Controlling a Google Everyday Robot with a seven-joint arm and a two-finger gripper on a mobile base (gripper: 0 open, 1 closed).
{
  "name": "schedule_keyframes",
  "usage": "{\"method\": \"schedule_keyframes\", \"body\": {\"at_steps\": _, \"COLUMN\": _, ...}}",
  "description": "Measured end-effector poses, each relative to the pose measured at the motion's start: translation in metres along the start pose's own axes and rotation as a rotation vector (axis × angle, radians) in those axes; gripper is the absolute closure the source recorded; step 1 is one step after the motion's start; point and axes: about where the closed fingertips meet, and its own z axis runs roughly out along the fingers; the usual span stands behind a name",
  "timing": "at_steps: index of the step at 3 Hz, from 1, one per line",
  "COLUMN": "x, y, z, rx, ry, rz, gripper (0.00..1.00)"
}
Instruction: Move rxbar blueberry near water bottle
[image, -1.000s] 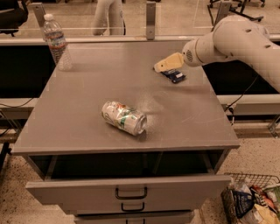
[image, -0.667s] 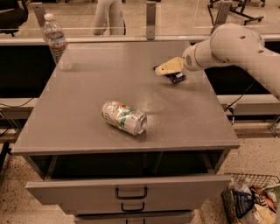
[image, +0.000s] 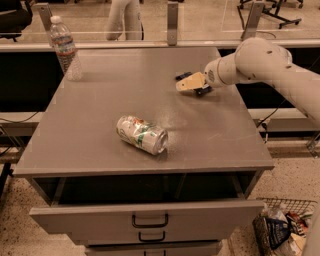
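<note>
Camera view, pincer (image: 185, 82) at rxbar blueberry (image: 202, 91)

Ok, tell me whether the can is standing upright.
No, the can lies on its side; the tool is over the table at far right.

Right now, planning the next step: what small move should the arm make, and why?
Probably close the end effector on the bar: it hangs at the rxbar blueberry on the right of the table, while the bottle stands at the far-left corner.
</note>
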Motion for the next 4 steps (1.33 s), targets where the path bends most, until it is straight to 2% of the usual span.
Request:
{"method": "schedule_keyframes", "body": {"at_steps": 3, "x": -0.0007, "y": 0.0073, "z": 0.0008, "rx": -0.051, "ry": -0.052, "rz": 0.006, "gripper": 0.85}}
{"method": "schedule_keyframes", "body": {"at_steps": 4, "x": -0.0007, "y": 0.0073, "z": 0.0008, "rx": -0.051, "ry": -0.052, "rz": 0.006, "gripper": 1.00}}
